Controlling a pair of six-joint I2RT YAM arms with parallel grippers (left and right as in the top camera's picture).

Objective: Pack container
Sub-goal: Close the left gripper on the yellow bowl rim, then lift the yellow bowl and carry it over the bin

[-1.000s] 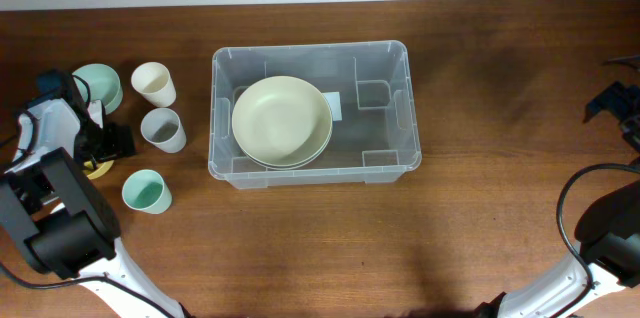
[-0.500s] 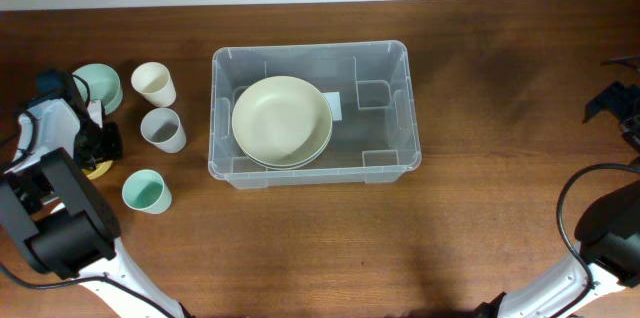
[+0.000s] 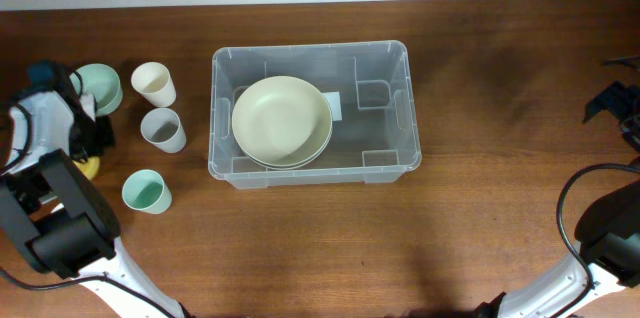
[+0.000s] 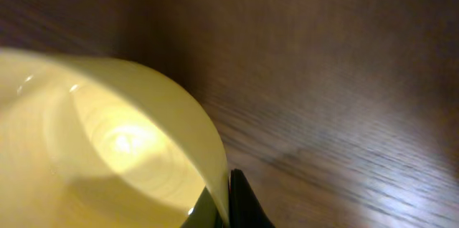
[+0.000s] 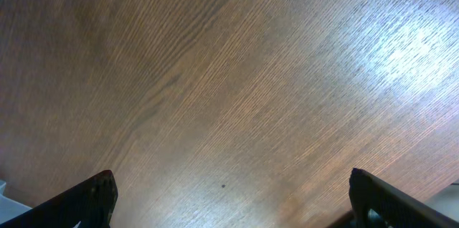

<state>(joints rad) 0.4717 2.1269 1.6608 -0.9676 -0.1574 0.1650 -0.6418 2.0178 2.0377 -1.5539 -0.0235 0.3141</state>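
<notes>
The container, a large clear bin, stands mid-table with a pale green bowl inside it. At the table's left edge my left gripper is shut on the rim of a yellow cup, which the arm mostly hides from above. In the left wrist view the yellow cup fills the lower left, and its wall is pinched in my left gripper. At the far right edge my right gripper is open over bare wood. In the right wrist view the right gripper has nothing between its wide-set fingers.
Left of the container stand a cream cup, a grey cup and a teal cup. A light green bowl sits behind my left gripper. The table's far edge meets a white wall.
My left gripper has shut on the yellow cup's rim and shifted slightly left. The right arm has not moved.
</notes>
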